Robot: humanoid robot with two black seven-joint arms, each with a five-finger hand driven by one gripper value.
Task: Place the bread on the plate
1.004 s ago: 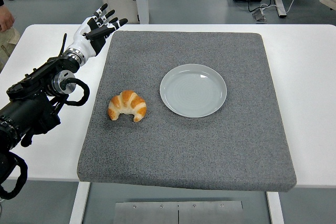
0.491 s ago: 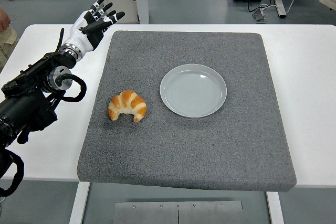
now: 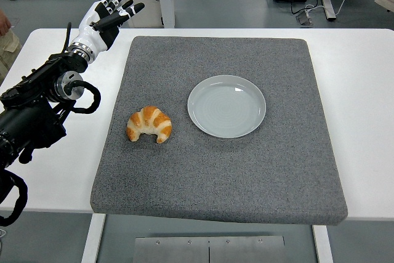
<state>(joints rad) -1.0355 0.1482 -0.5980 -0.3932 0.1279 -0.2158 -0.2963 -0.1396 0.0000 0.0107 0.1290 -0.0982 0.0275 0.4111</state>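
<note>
Croissant (image 3: pixel 149 124) lies just left of plate (image 3: pixel 226 106), apart.

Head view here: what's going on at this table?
Nothing is being handled yet. The left hand hovers open over the table's far left corner, well away from the croissant. The croissant lies on the grey mat, just left of the empty plate and apart from it. The right arm is out of view.

Grey mat (image 3: pixel 246 170) on white table (image 3: pixel 363 90) (cables behind)
</note>
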